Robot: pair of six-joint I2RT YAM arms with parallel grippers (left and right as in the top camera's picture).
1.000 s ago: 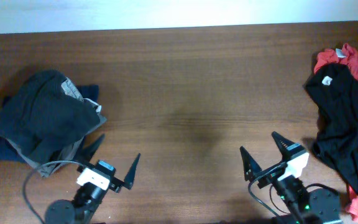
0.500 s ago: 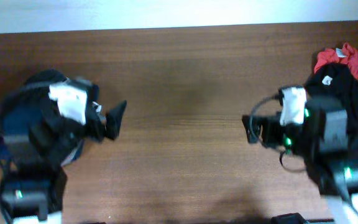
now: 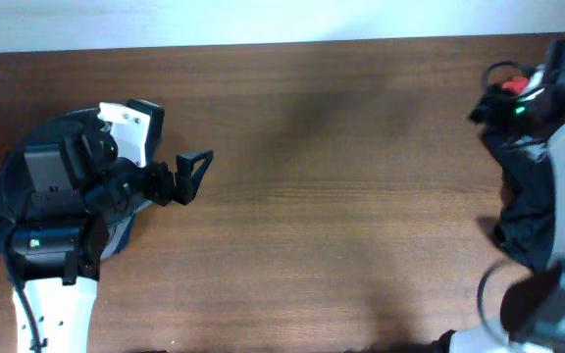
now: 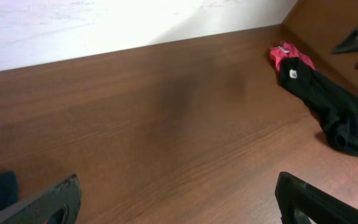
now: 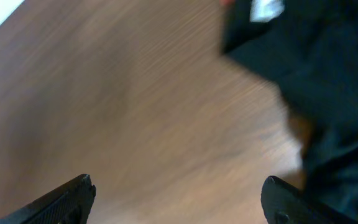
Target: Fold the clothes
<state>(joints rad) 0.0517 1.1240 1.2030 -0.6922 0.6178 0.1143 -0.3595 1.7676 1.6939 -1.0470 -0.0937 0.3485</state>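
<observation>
**Inspector:** State of the left gripper (image 3: pixel 190 176)?

**Examiner:** Released. The jaws are spread wide with nothing between them. It stands at the left of the overhead view, over bare table (image 3: pixel 341 206), just right of the dark pile (image 3: pixel 3 186) that its arm largely covers.

**Inspector:** The right gripper (image 5: pixel 179 199)?

**Examiner:** Its own view is blurred, but the fingers (image 5: pixel 67 196) sit at the two lower corners, well apart, gripping nothing. The lower right finger lies in front of black cloth. Contact cannot be told.

**Inspector:** Location of the clothes (image 3: pixel 523 196)?

**Examiner:** At the right edge of the overhead view, a crumpled black heap partly under the right arm. Its white tag (image 4: pixel 293 74) shows at the far end, beside a red cloth (image 4: pixel 284 51). Neither gripper holds it.
</observation>
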